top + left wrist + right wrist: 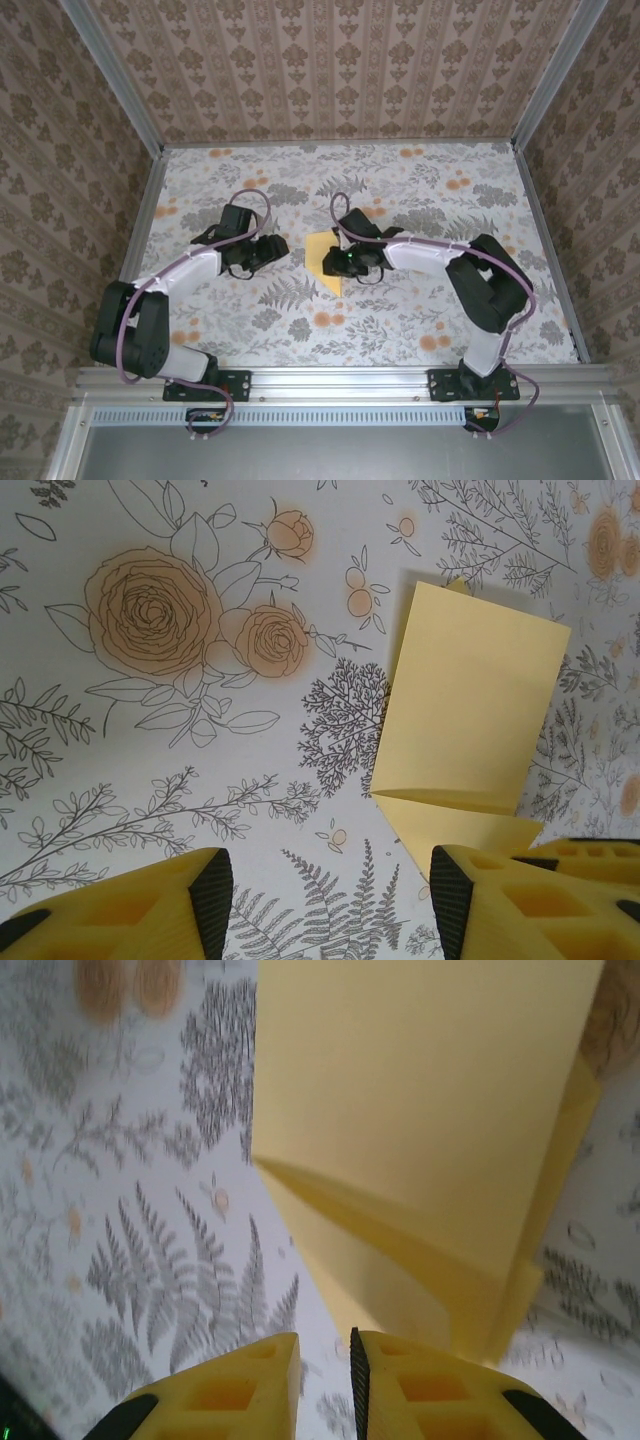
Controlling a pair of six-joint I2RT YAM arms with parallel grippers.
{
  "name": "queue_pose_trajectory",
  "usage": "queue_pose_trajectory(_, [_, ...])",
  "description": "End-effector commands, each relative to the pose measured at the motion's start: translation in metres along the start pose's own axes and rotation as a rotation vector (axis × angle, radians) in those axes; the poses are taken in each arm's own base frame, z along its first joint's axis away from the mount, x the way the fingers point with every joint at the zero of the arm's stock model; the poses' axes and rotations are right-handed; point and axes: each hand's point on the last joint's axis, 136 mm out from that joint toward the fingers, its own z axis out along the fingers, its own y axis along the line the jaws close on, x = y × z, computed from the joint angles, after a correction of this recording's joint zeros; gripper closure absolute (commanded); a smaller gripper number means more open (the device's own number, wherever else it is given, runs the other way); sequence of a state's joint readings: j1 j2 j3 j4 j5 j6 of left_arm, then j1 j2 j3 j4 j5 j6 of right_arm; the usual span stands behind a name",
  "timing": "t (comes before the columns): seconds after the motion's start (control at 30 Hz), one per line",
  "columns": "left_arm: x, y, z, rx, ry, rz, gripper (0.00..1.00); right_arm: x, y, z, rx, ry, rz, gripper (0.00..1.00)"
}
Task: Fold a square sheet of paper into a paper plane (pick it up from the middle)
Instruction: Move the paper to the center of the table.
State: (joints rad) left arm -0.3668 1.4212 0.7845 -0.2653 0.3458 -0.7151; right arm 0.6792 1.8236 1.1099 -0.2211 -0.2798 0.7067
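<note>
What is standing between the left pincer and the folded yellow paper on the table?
Nothing visible. In the left wrist view, bare flowered table lies between the open left pincer and the folded yellow paper. The right pincer sits at the paper's opposite edge, not in that path.

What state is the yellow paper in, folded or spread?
Folded. The paper shows overlapping layers and a crease across it.

One sheet of yellow paper, folded in part, on one flowered table. Two arms: left arm, right arm. Two grippers: left gripper, right gripper, two yellow fingers each. Three patterned walls: left, right, far.
</note>
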Motion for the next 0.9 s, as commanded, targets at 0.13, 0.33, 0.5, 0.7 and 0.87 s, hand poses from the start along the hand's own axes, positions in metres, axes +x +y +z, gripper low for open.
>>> queue_pose_trajectory(0.13, [0.005,0.0,0.009,0.017,0.018,-0.033,0.42,-0.015,-0.013,0.023,0.179,-0.036,0.042,0.77])
queue_pose_trajectory(0.33, [0.006,0.0,0.01,0.021,0.025,-0.039,0.42,0.01,-0.008,0.037,0.144,0.089,-0.122,0.77])
queue_pose_trajectory(0.5, [0.008,-0.001,0.01,0.028,0.032,-0.04,0.42,0.052,-0.019,0.026,0.114,0.254,-0.386,0.77])
queue_pose_trajectory(0.7, [0.017,-0.005,0.013,0.032,0.051,-0.033,0.42,0.03,-0.003,-0.016,0.089,0.119,-0.425,0.75])
queue_pose_trajectory(0.87, [0.029,-0.01,0.015,0.04,0.062,-0.057,0.42,0.015,0.009,-0.033,0.051,-0.017,-0.226,0.72])
